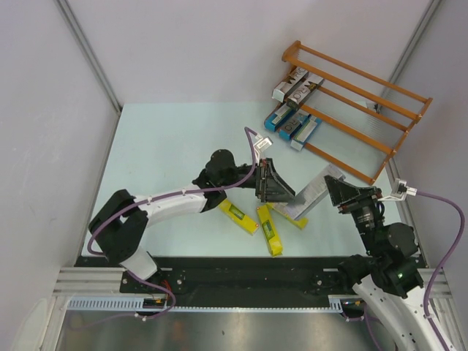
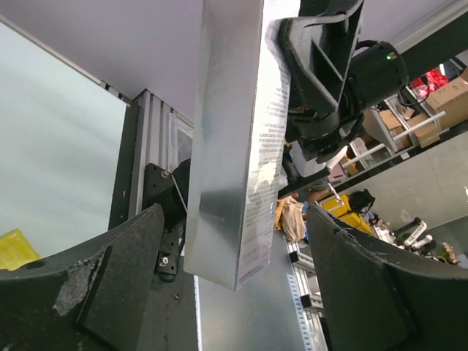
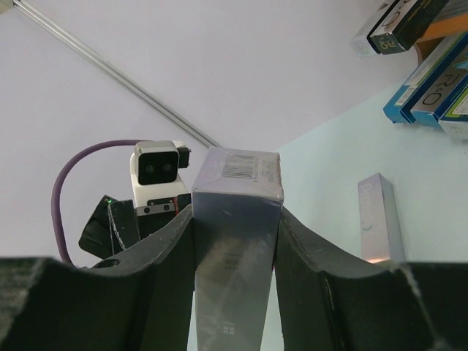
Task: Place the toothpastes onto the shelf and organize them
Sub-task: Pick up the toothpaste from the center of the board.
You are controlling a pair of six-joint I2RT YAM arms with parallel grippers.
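My right gripper is shut on one end of a silver-grey toothpaste carton and holds it above the table. My left gripper is open around the carton's other end, with gaps on both sides. Three yellow cartons lie on the table below my left gripper. Another silver carton lies flat on the table. The orange-brown shelf stands at the far right and holds silver cartons and blue cartons.
White walls close in the table on the left, back and right. The shelf's near rail lies close to my right gripper. The black front rail runs along the near edge.
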